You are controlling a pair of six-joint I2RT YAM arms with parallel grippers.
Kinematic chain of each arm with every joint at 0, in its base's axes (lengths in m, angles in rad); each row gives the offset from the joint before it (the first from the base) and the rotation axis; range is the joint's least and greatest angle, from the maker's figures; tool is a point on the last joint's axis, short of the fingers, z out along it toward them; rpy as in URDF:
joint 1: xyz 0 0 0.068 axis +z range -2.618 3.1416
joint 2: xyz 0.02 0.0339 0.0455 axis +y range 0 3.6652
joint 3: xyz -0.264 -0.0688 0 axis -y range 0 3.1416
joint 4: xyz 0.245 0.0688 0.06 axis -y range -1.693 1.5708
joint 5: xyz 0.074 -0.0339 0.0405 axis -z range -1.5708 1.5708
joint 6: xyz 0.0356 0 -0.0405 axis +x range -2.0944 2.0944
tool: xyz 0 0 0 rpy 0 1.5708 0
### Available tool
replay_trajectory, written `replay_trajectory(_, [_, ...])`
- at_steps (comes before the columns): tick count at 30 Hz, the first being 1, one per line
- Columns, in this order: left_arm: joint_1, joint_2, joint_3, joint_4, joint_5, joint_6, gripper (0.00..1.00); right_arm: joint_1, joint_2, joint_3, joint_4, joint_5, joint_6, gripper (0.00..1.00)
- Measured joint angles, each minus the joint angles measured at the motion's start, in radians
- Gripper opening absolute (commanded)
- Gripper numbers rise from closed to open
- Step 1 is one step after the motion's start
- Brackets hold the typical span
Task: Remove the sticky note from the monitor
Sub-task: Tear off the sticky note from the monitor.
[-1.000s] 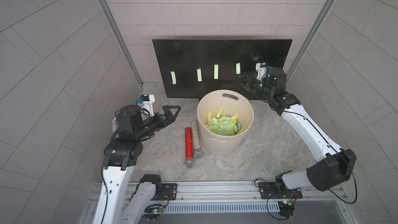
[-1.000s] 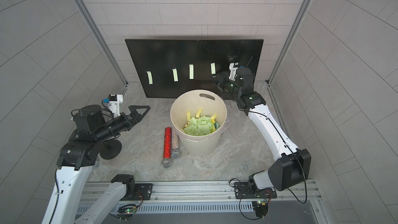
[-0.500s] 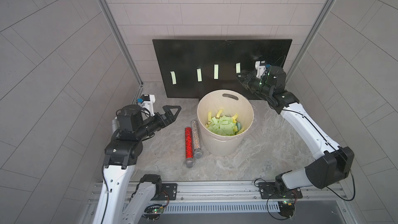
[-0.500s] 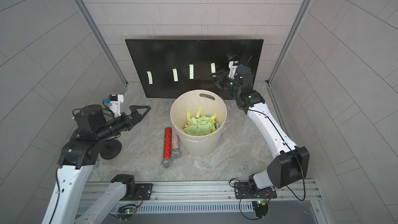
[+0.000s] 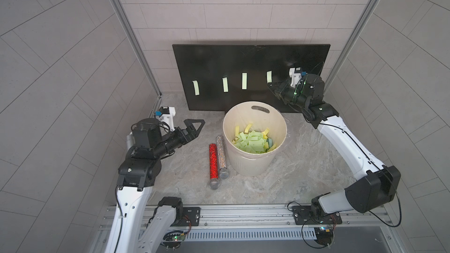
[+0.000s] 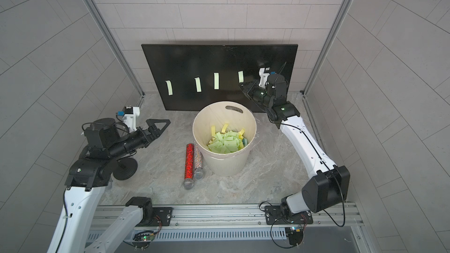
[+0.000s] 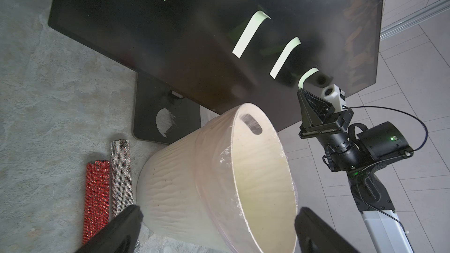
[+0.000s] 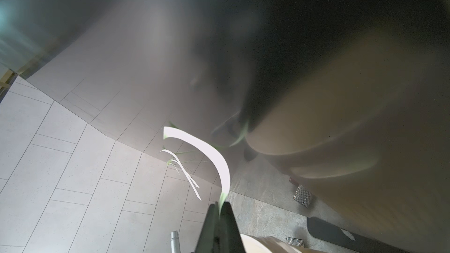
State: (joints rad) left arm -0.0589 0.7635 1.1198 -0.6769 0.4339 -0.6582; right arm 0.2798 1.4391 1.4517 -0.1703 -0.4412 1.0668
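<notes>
The monitor stands in front of the back wall with several pale green sticky notes in a row on its face. My right gripper is shut on the lower end of the rightmost sticky note. In the right wrist view that sticky note curves from the dark monitor down into the closed right gripper; its top end still lies on the glass. The left wrist view shows the same sticky note. My left gripper hangs open and empty left of the bucket.
A cream bucket with discarded notes inside stands in front of the monitor. A red glitter tube and a silver one lie beside it on the left. The monitor's stand foot rests on the table behind the bucket.
My right gripper has closed on the lower end of the rightmost sticky note and shifted slightly toward the screen. The left arm has stayed still.
</notes>
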Motion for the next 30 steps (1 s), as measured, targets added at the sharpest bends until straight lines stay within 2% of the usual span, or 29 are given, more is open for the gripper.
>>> replay_trajectory(14, [0.000, 0.000, 0.000, 0.000, 0.001, -0.001, 1.00, -0.001, -0.008, 0.000, -0.002, -0.005, 0.000, 0.00])
replay_trajectory(30, [0.000, 0.000, 0.000, 0.001, 0.011, -0.012, 1.00, 0.002, -0.093, -0.025, -0.003, -0.012, 0.003, 0.00])
